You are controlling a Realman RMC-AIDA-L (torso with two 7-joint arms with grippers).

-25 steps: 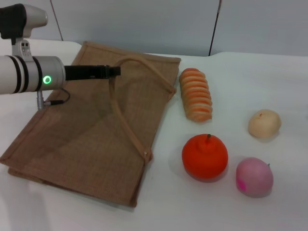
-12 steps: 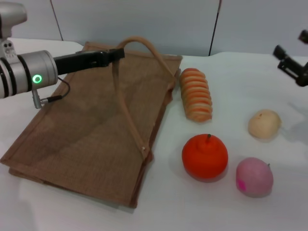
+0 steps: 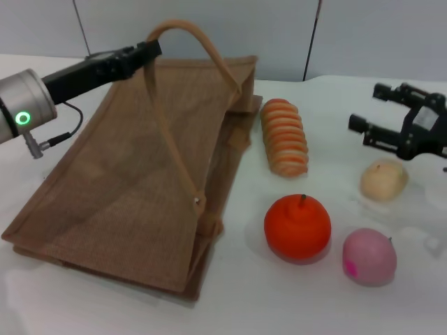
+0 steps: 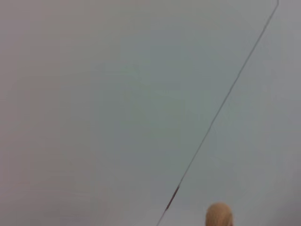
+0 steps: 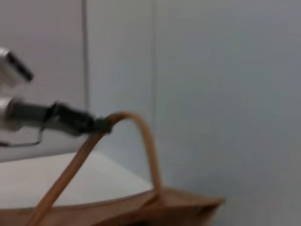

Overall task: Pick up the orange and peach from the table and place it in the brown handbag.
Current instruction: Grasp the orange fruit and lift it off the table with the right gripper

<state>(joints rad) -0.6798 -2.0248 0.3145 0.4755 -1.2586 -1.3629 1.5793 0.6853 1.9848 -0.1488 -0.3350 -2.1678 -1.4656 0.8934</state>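
Note:
The brown handbag (image 3: 133, 181) lies on the white table at the left. My left gripper (image 3: 150, 50) is shut on its upper loop handle (image 3: 202, 42) and holds it raised, so the bag's top side lifts. The handle and that gripper also show in the right wrist view (image 5: 101, 125). The orange (image 3: 297, 227) sits right of the bag's near corner. The peach (image 3: 369, 257) with its magenta spot lies to the orange's right. My right gripper (image 3: 380, 115) is open, above the table at the far right, over the beige fruit.
A striped orange-and-cream bread loaf (image 3: 284, 136) lies just right of the bag's mouth. A beige round fruit (image 3: 383, 179) sits behind the peach. A grey wall stands behind the table.
My left gripper has risen with the handle, lifting the bag's top side. My right gripper has come into view from the right and moved left and down over the beige fruit.

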